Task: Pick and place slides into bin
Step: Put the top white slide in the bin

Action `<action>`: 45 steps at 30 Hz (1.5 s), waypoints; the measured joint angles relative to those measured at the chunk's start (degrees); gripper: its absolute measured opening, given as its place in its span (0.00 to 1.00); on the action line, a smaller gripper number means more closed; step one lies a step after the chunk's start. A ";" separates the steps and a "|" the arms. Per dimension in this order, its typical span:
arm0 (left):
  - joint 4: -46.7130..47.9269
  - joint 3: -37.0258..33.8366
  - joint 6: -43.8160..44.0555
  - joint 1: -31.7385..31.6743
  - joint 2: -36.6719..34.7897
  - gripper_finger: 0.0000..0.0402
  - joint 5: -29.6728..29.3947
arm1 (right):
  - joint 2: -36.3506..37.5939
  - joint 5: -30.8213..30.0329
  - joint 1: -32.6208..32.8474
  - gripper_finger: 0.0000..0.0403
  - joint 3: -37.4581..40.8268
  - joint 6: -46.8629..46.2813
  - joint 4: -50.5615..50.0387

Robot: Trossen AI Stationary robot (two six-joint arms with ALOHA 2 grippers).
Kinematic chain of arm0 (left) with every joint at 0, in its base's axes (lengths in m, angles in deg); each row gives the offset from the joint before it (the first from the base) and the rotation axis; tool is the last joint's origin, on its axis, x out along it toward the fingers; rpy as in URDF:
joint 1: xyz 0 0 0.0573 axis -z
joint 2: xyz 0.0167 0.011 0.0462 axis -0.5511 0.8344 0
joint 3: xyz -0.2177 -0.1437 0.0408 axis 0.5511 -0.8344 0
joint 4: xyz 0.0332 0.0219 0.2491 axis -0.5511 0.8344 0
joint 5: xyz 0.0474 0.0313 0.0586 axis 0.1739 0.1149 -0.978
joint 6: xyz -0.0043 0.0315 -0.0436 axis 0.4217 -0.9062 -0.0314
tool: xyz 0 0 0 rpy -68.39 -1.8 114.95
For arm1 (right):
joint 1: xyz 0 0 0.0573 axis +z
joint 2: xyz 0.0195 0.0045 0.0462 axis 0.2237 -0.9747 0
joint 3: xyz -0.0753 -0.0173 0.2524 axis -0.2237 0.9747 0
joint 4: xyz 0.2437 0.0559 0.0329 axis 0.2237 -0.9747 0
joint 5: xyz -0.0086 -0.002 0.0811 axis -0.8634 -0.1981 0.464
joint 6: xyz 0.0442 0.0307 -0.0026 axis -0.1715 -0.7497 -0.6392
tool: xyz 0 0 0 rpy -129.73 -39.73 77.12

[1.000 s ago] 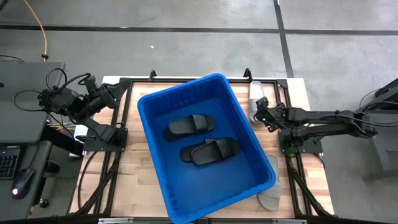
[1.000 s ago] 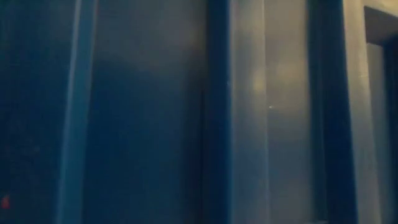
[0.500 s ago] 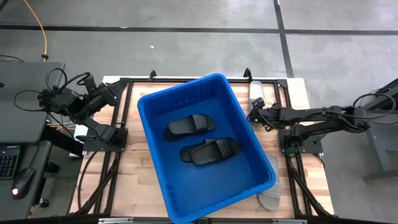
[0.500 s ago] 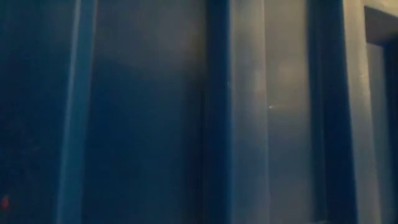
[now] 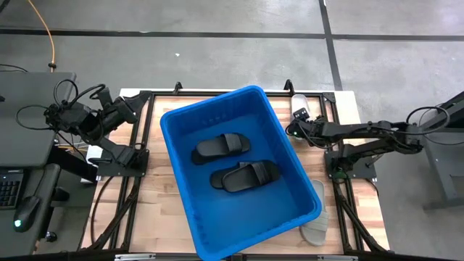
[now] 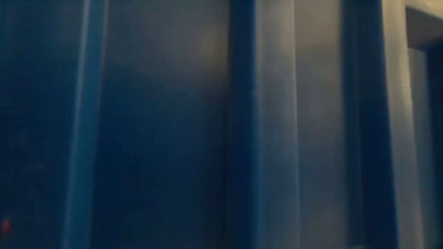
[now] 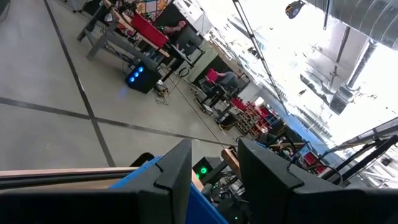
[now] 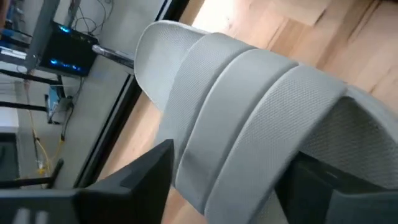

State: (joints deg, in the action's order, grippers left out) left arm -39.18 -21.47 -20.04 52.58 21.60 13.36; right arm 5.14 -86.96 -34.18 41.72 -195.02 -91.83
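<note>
We see a pale wooden table (image 5: 156, 199) on a grey concrete floor (image 5: 217, 51) crossed by dark lines, an orange cable (image 5: 45, 32) at one corner, and distant cluttered workbenches (image 7: 146, 31).

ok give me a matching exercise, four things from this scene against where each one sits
Things
1. pair of matte black ribbed-strap slides
2. pale grey-white slide at the table's far right
3. second pale grey slide
4. left gripper

Places
A. near right corner of the table, beside the bin
B. on the floor of the big blue plastic bin
C. off the bin's left side
D. straddled by the right gripper's fingers

Pairs: 1-B, 2-D, 3-A, 4-C
</note>
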 joint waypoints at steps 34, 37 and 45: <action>0.57 0.00 -1.89 0.00 0.02 0.30 -0.02 | 24.82 -3.32 -1.14 0.00 -0.87 26.69 4.78; 0.52 0.00 -1.71 0.00 0.02 0.30 -0.02 | 28.51 -4.46 -1.14 0.00 -3.42 33.98 5.39; 0.49 0.00 -1.65 0.00 0.02 0.30 0.67 | 31.75 2.77 -1.14 0.00 -14.81 48.72 5.55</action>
State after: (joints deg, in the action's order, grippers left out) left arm -38.69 -21.47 -21.68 52.58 21.61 14.03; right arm 36.90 -84.19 -35.32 26.91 -146.30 -86.27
